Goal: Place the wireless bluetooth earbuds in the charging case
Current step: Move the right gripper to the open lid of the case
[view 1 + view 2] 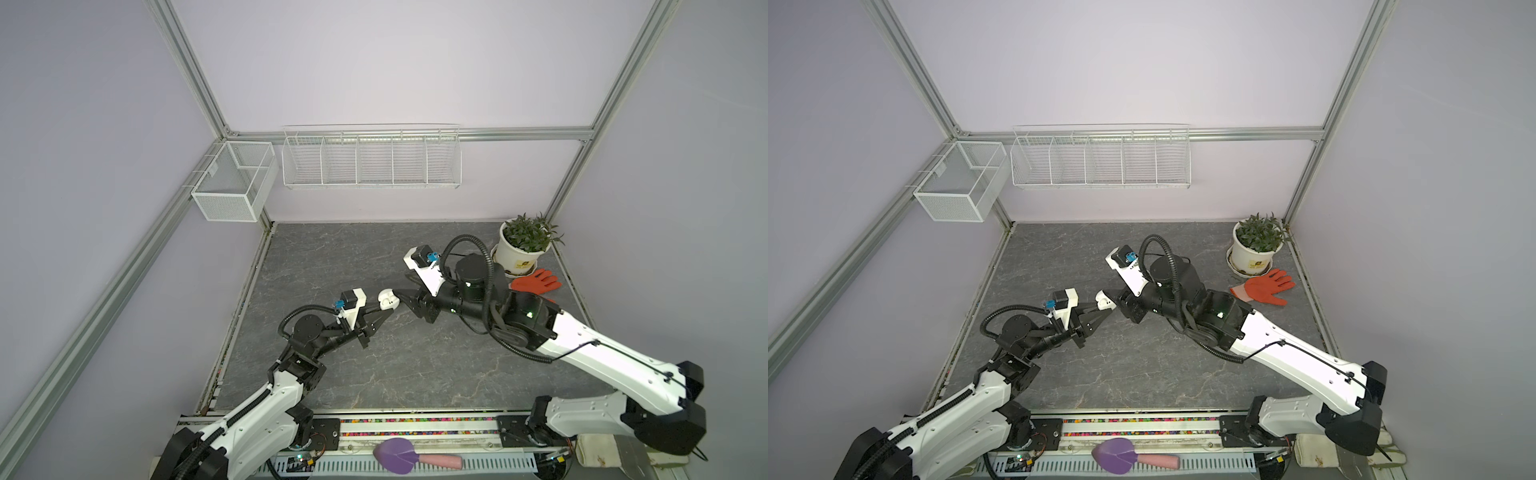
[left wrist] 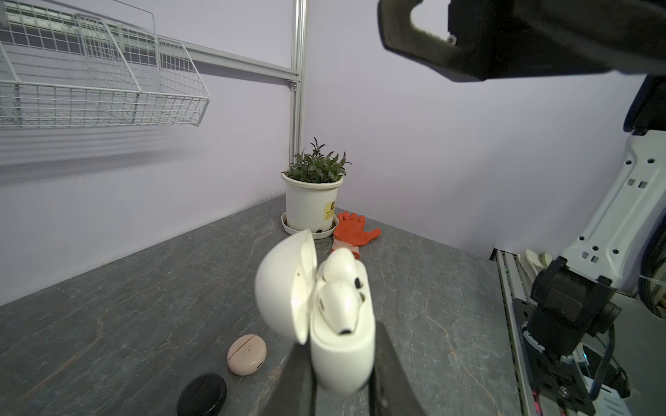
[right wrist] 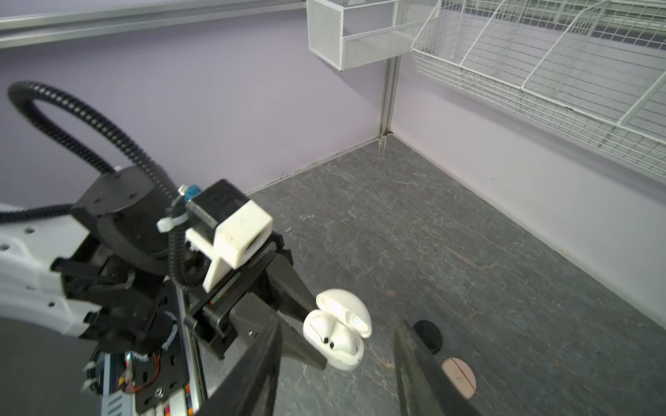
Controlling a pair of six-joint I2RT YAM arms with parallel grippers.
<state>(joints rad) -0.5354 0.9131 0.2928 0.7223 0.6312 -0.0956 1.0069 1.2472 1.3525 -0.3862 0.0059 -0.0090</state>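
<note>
Left gripper point(image 2: 342, 374) is clamped on the lower body of the white charging case point(image 2: 342, 345), one finger on each side, holding it up off the table point(image 2: 144, 306). In both top views the case sits a bit below the centre of the frame. Right gripper point(image 3: 338, 324) has its jaws parted with nothing between them, tips just to the right of the case in a top view.

The lid point(image 2: 281, 284) is flipped open, and both white earbuds point(image 2: 338, 306) look seated in their wells, side by side. A pink case point(image 2: 247, 354) and a black case point(image 2: 201, 394) lie shut on the table, near each other.

Handling-wise, my guess: it's all light, hard, glossy plastic, so slippery. The buds are tiny and rounded, and I'd pinch one across the bulb, not the stem. Grip the case on the body below the seam. The hinge looks like the weak spot, so nudge the lid gently rather than squeezing it.
</note>
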